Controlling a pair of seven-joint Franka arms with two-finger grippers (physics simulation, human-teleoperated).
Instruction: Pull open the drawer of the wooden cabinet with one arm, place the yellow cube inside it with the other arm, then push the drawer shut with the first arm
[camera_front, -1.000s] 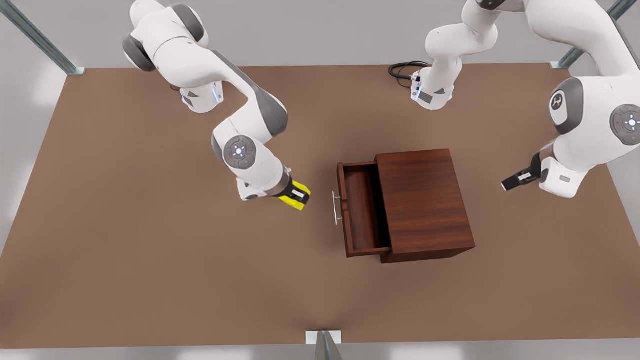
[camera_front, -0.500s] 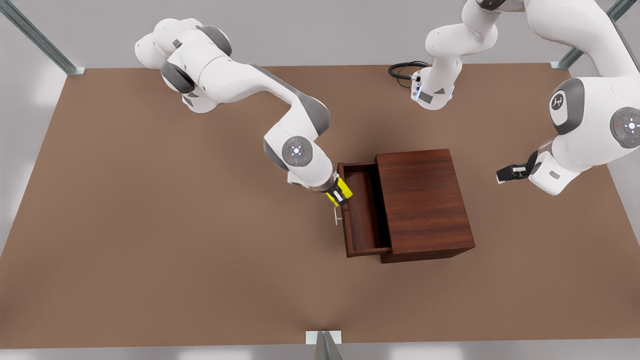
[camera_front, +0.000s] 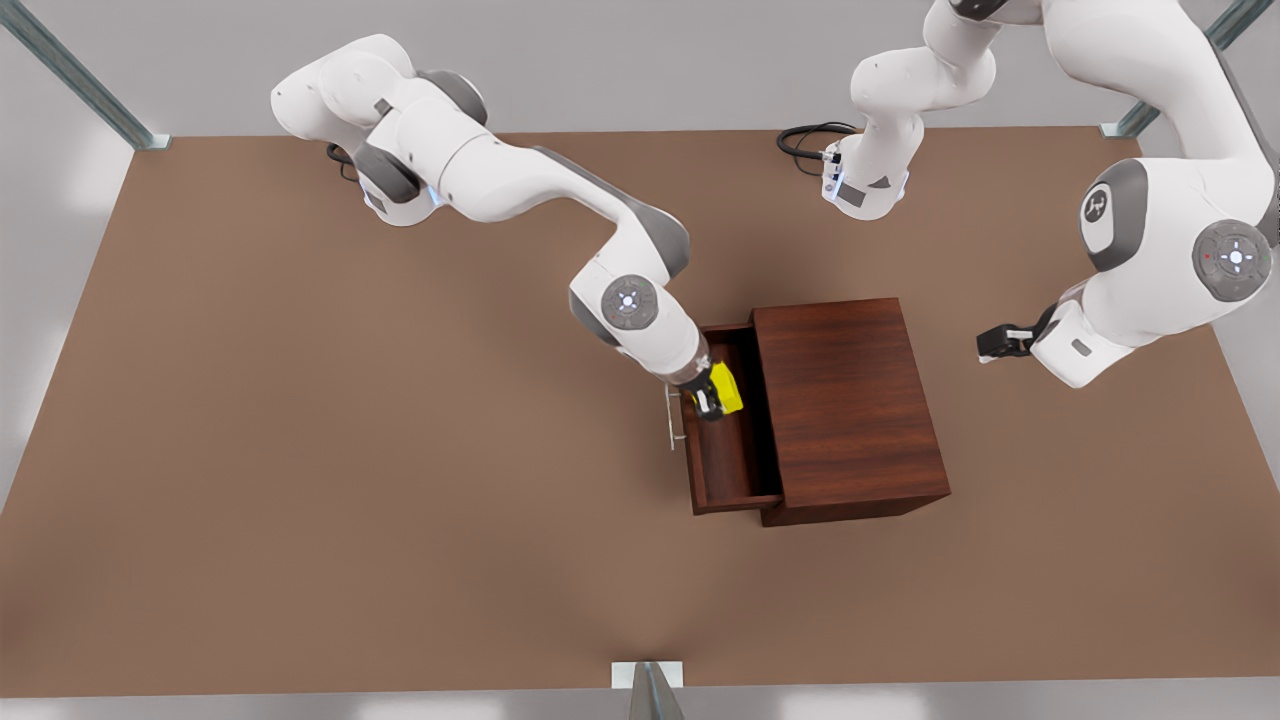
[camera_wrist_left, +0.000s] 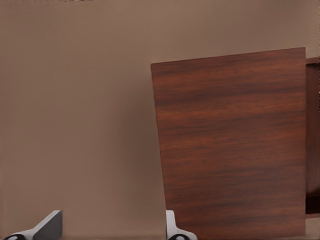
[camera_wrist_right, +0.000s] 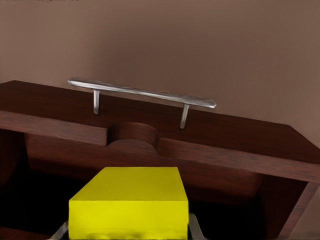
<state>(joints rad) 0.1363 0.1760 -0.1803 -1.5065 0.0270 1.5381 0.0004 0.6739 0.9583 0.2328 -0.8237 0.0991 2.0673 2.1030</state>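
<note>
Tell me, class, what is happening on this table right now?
The drawer of the wooden cabinet is pulled open. The right gripper holds the yellow cube over the open drawer, just behind the silver handle; the cube is not yet released. The left gripper waits with its fingers open above the table, on the far side of the cabinet from the drawer, touching nothing.

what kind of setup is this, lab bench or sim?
Looks like a simulated tabletop workcell: a bare brown table framed by metal posts, with a wooden cabinet. The right gripper holds a yellow cube over the open drawer; the left gripper waits.
</note>
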